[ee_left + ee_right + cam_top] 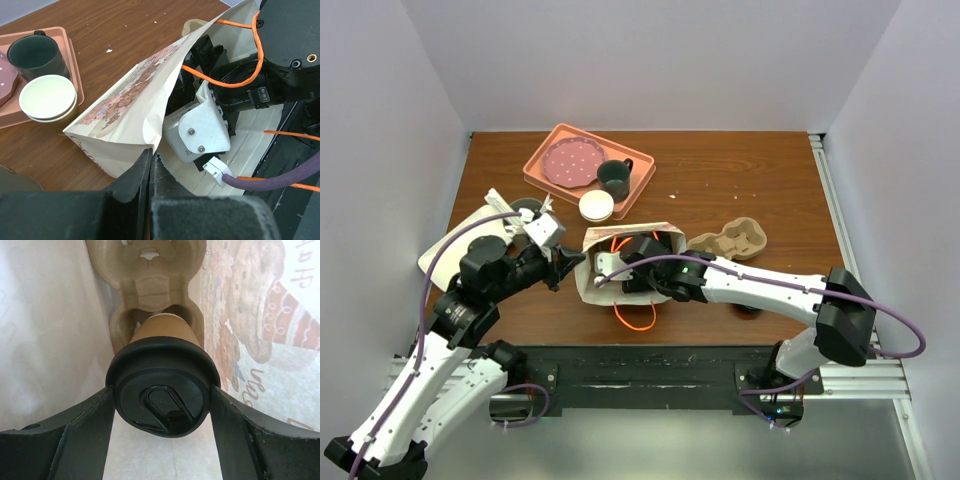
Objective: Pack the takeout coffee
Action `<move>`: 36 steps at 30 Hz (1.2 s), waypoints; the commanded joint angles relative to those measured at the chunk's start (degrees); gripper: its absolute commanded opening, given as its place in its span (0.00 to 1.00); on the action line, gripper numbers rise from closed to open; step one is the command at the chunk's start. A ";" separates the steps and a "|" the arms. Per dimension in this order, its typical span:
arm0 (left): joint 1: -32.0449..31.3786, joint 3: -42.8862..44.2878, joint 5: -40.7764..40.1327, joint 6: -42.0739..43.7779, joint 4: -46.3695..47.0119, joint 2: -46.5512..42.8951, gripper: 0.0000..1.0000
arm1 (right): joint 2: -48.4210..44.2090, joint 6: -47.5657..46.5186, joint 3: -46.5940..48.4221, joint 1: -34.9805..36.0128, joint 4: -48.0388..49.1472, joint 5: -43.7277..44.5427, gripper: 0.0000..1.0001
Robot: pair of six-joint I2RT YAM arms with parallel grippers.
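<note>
In the right wrist view the takeout coffee (162, 390), tan-brown with a black lid, points its lid at the camera. Its base rests in a socket of a pulp carrier (145, 285), with bag paper on both sides. My right gripper (162, 405) holds it, both fingers (85, 425) pressed against the lid's rim. From above, that gripper (635, 255) reaches inside the printed paper bag (592, 285), which hides the cup. My left gripper (151, 155) is shut on the bag's (130, 115) open edge and holds the mouth up.
An orange tray (545, 175) at the back holds a pink plate (572, 162) and a dark green mug (614, 177); a white cup (596, 206) stands beside it. A pulp carrier (728, 240) lies right of the bag. Orange bag handles (636, 318) trail toward me.
</note>
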 commanded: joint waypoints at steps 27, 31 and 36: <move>-1.02 1.41 3.73 -0.05 1.42 0.12 0.00 | 3.28 -8.36 4.29 -3.52 -1.03 -7.60 0.16; -1.02 1.67 3.73 -0.05 1.15 0.39 0.00 | 3.28 -8.10 3.76 -4.05 -0.14 -9.80 0.17; -1.02 1.94 2.76 -0.14 0.80 0.74 0.00 | 3.54 -7.40 2.62 -4.84 0.38 -11.48 0.18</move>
